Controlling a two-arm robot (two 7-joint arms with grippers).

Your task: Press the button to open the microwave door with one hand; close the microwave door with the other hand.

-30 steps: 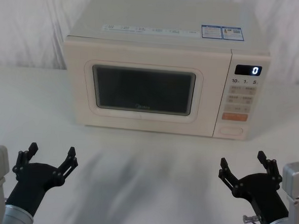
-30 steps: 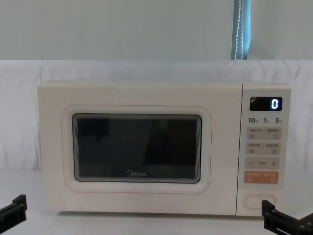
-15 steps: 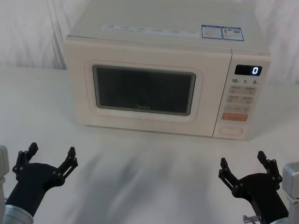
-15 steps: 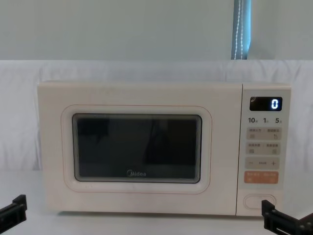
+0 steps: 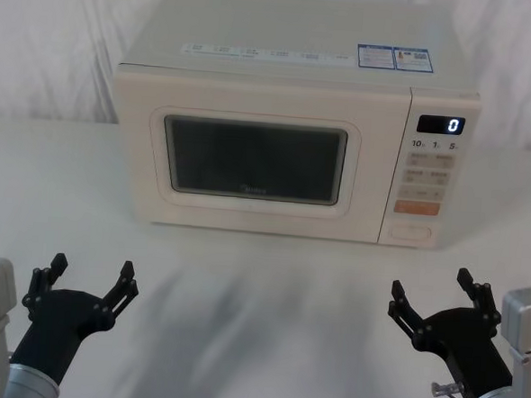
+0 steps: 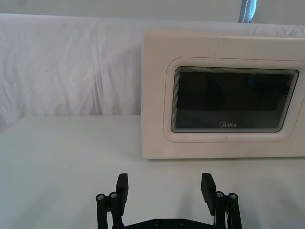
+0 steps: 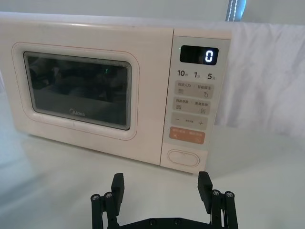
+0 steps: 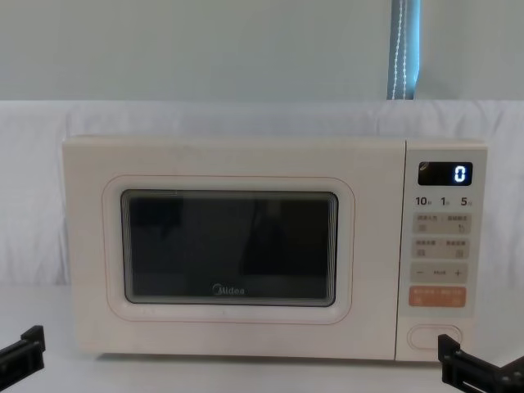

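Microwave door (image 5: 254,160) was shut flush with the oven front, which stood at the back of your white table (image 5: 259,298). You had the left gripper (image 5: 88,277) low at the near left edge with its fingers spread wide and holding nothing, well short of the door. Your right gripper (image 5: 433,295) was spread and unloaded too, at the near right edge. It sat below the button (image 5: 410,232), the wide cream key at the foot of the control panel (image 5: 429,173), well apart from it.
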